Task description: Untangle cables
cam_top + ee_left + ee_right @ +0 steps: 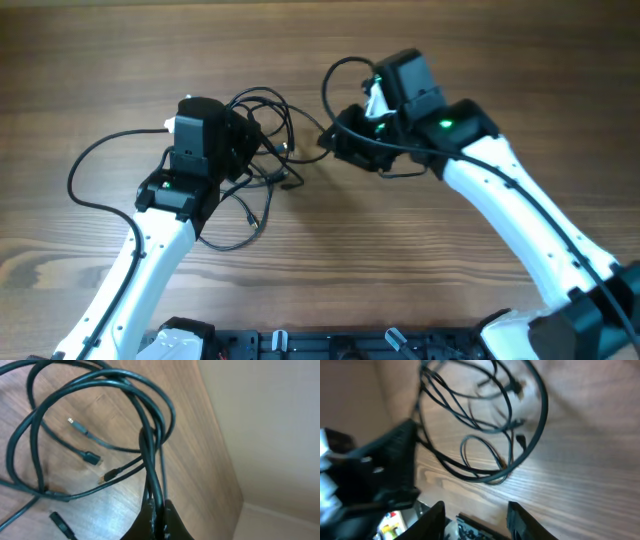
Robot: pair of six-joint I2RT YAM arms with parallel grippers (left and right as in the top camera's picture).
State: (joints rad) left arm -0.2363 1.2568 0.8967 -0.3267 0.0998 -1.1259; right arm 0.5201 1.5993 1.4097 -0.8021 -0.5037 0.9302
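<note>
The left end effector (159, 509) is squeezed shut on a bunch of the cables (265, 150). The messy pile hangs over the wooden counter (360, 250) between both arms. The right end effector (477, 519) has its fingers apart, holding nothing.

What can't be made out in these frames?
- Left wrist: how many cables the left gripper pinches; strands overlap, and loops are cut by the left edge.
- Right wrist: blurred, so crossings are unreadable.
- Overhead: the pinch is hidden under the left arm; plugs are too small.
</note>
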